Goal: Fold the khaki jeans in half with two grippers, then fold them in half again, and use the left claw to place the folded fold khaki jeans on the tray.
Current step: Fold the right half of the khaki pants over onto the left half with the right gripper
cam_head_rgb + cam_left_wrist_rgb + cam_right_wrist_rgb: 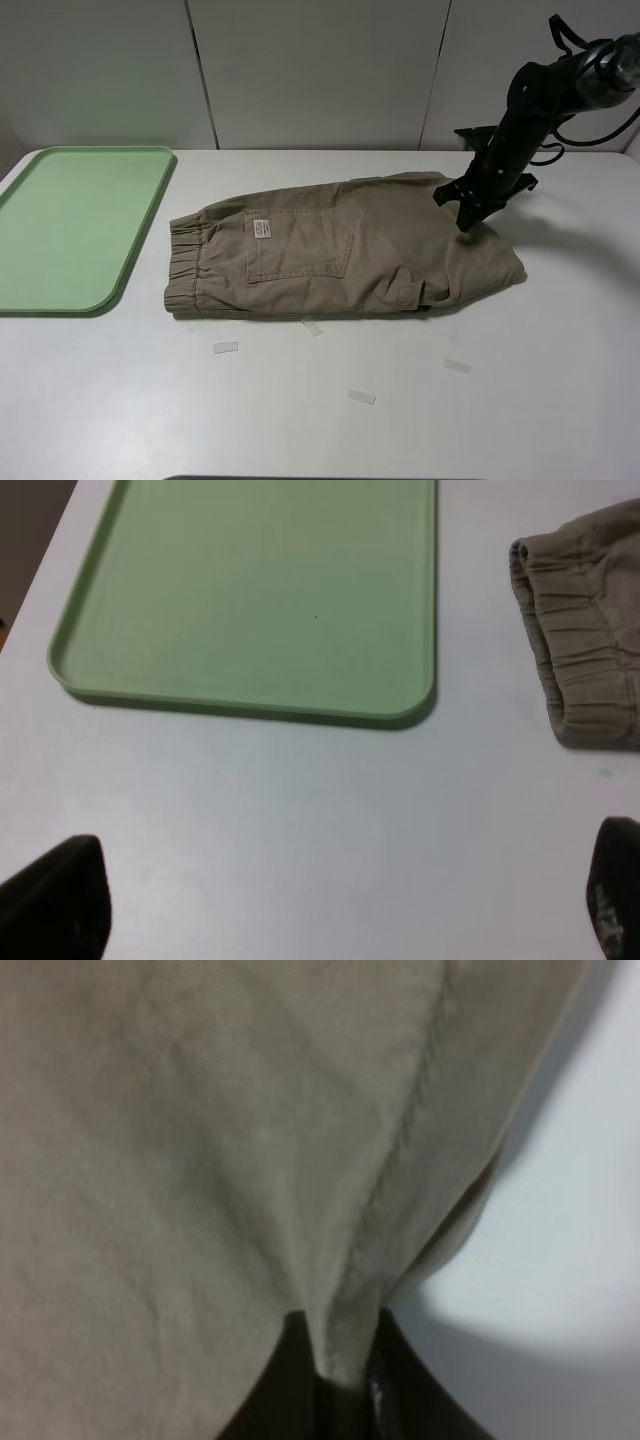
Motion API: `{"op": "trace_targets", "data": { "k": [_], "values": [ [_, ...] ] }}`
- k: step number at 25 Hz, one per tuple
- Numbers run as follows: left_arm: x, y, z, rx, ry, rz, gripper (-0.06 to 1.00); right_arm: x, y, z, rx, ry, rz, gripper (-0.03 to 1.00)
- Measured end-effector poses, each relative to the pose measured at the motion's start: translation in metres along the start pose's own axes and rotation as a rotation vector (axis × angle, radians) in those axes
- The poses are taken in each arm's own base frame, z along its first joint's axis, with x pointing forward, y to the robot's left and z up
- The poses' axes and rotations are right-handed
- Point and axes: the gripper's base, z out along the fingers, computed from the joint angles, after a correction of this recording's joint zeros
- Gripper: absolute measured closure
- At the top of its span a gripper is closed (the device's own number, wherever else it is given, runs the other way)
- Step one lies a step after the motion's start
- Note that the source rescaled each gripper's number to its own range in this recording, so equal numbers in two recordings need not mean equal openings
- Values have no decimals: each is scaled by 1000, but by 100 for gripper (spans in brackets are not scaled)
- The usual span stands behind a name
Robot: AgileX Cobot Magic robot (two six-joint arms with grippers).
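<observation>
From above, the khaki jeans (340,250) lie long axis left-right on the table (500,400), waistband toward the tray (60,230); left wrist view, left gripper (335,900) spread wide above the table; right wrist view, right gripper (345,1385) clamped on a fold of them

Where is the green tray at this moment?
In the high view the tray lies flat at the left edge of the table, just left of the shorts and not touching them.
</observation>
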Motion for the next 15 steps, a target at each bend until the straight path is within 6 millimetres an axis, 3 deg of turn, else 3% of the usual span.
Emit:
{"op": "trace_targets", "data": {
  "k": [4,11,15],
  "values": [
    [0,0,0,0,0,0,1,0,-2,-13,25,39,-17,91],
    [0,0,0,0,0,1,1,-7,-6,-81,122,-11,-26,91],
    [0,0,0,0,0,1,1,-4,-6,-100,143,-12,-28,91]
  ]
}}
